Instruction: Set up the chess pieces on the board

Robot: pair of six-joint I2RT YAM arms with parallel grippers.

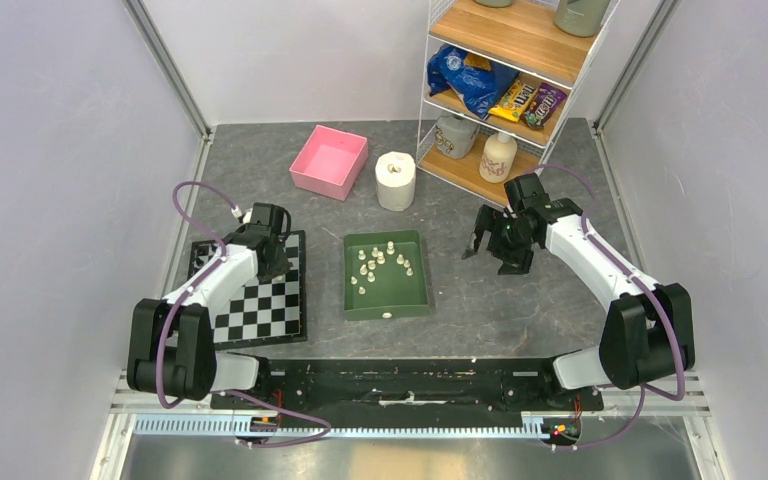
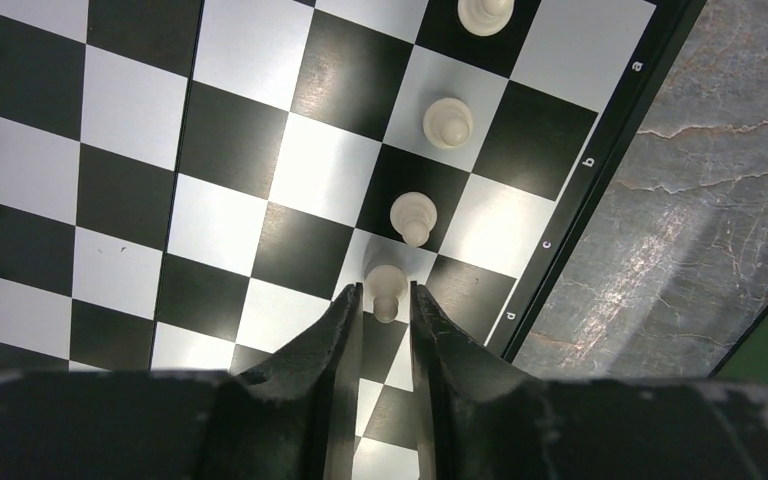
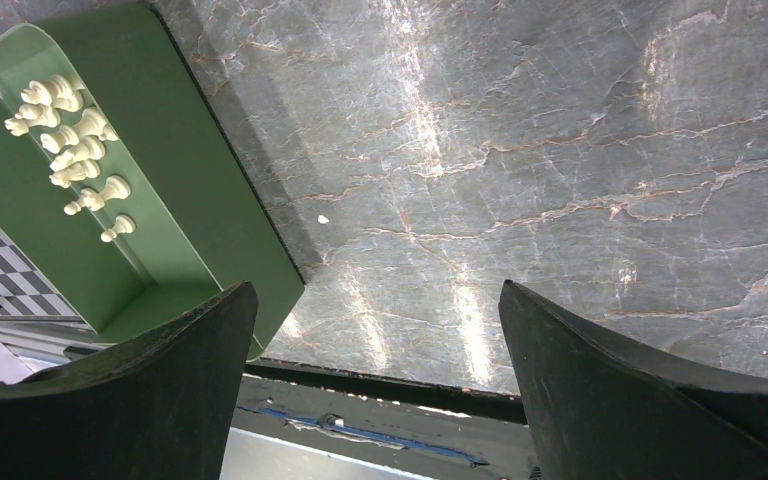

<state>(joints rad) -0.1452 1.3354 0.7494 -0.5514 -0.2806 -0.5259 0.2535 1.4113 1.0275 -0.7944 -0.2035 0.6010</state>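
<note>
Looking from above, the grey table (image 1: 520, 300) carries the board (image 1: 270, 312) on its left side, under the left arm. The green tray (image 1: 412, 296) sits in the middle, between the two arms.

The right gripper (image 3: 375, 288) hangs over bare table just to the right of the tray. It is spread wide, with nothing between its jaws. The left gripper (image 2: 385, 292) is low over the far right part of the board, near the dark border with the letters. Its two fingers (image 2: 345, 330) stand only a little apart, one on each side of a pawn (image 2: 386, 284). The gaps are so thin that I cannot tell whether the pads press the pawn or are just clear of it.

The loose chess pieces (image 1: 380, 262) wait in the far half of the tray, about as near to one arm as to the other. On the board, three more pawns (image 2: 448, 122) continue one line, each on its own square.

The pawn between the fingers stands upright on a white square, directly under the fingertips, with its long axis vertical. I judge that the placing step is at its end. The next move should be a straight lift along this axis, with the jaws wider. Any sideways drift could tip this pawn or push it toward its neighbour. Much of the task is not yet done.
</note>
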